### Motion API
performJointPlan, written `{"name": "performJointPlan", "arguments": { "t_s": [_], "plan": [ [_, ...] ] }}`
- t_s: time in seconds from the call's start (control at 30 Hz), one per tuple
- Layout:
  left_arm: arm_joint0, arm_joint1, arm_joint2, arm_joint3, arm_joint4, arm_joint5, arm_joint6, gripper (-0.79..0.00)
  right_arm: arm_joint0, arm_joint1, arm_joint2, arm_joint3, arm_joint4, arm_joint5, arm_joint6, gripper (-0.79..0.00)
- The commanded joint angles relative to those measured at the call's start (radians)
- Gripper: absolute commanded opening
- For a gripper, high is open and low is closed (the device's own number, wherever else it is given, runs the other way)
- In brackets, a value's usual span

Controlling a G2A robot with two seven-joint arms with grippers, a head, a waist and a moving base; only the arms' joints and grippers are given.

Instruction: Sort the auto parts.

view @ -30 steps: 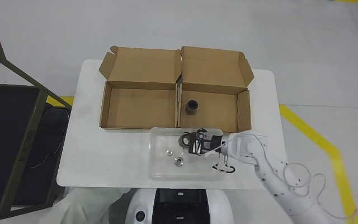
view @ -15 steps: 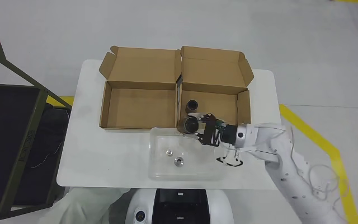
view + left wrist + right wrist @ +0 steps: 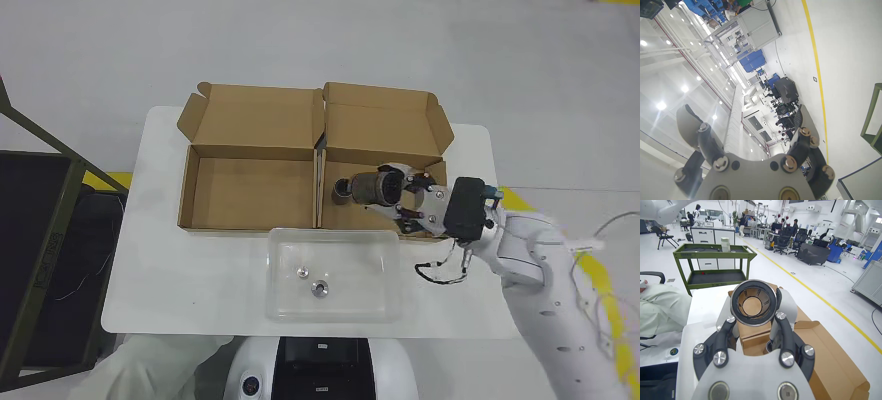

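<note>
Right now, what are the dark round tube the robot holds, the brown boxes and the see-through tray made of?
The dark round tube: probably metal, with a shiny grey rim and slotted inner wall. The two brown open boxes: cardboard, matte, with folded flaps. The see-through rectangular tray: likely clear plastic; the white table shows through it.

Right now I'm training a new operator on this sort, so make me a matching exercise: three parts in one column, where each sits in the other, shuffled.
Parts:
1. sleeve
2. cylinder
3. small parts

Places:
A. in the tray
B. on the floor of the right box
C. held in the right fingers, over that box

Pairs: 1-C, 2-B, 3-A
</note>
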Motion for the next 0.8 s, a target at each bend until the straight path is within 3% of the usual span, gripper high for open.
{"name": "performJointPlan", "arguments": {
  "t_s": [0.0, 0.27, 0.77],
  "plan": [
    [0.000, 0.000, 0.000, 0.000, 0.000, 0.000, 0.000, 0.000, -0.017, 0.003, 0.035, -0.002, 0.015, -0.013, -0.036, -0.785],
    [0.000, 0.000, 0.000, 0.000, 0.000, 0.000, 0.000, 0.000, -0.078, 0.012, 0.140, -0.012, 0.048, -0.036, -0.149, -0.785],
    [0.000, 0.000, 0.000, 0.000, 0.000, 0.000, 0.000, 0.000, -0.128, 0.010, 0.182, -0.061, 0.047, -0.056, -0.260, -0.785]
  ]
}}
